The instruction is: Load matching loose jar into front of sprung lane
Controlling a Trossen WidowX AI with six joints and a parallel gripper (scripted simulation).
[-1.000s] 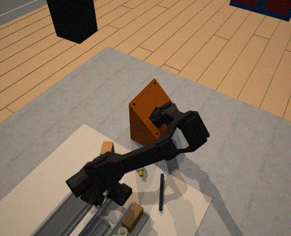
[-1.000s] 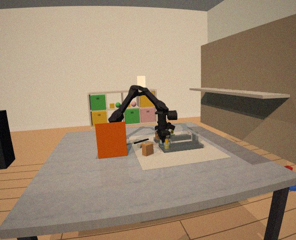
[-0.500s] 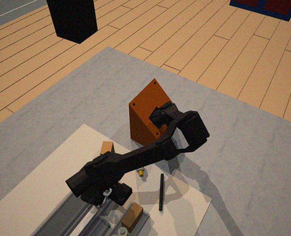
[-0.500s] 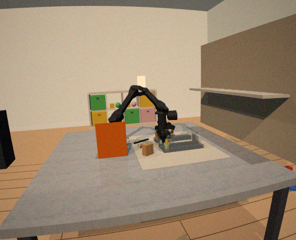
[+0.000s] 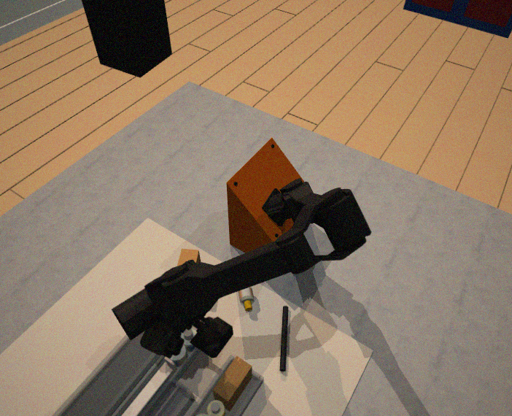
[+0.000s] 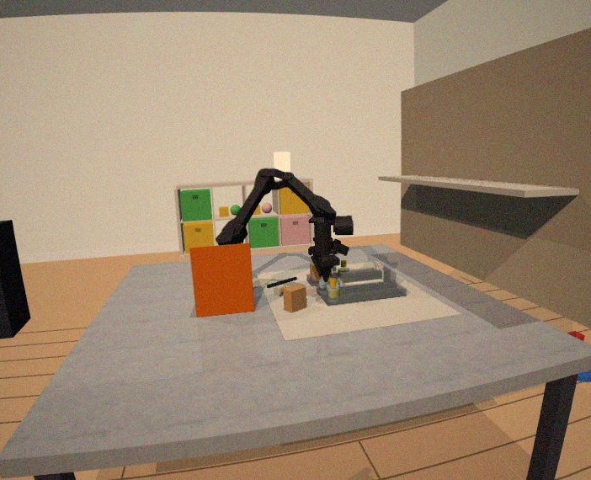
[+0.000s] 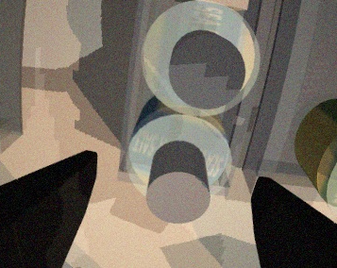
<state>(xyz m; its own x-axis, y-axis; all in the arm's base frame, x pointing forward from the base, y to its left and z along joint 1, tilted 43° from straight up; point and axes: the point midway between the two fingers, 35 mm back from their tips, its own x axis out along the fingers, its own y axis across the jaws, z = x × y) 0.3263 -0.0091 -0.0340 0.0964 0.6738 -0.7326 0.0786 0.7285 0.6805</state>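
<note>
My gripper point(image 5: 192, 352) point(image 6: 326, 279) point(image 7: 176, 176) is open at the front end of the sprung lane, with a gap on each side of the front jar. The front jar point(image 7: 178, 200) point(image 5: 187, 333), clear with a grey top, stands upright between the spread fingers. The matching rear jar point(image 7: 207, 85) point(image 5: 178, 355) stands directly behind it in the lane, and the two look to be touching. A pale strip point(image 5: 146, 389) runs along the lane behind them. The low front stop and the contact with the pusher plate cannot be made out clearly.
A jar with a dark yellow cap point(image 7: 314, 137) stands in the neighbouring lane. A yellow-capped jar point(image 5: 246, 298) lies on the mat point(image 5: 113, 277). Wooden blocks point(image 5: 233, 380) point(image 6: 295, 298), a black rod point(image 5: 284, 338) point(image 6: 282, 282) and an orange box point(image 5: 262, 179) point(image 6: 222, 279) are nearby.
</note>
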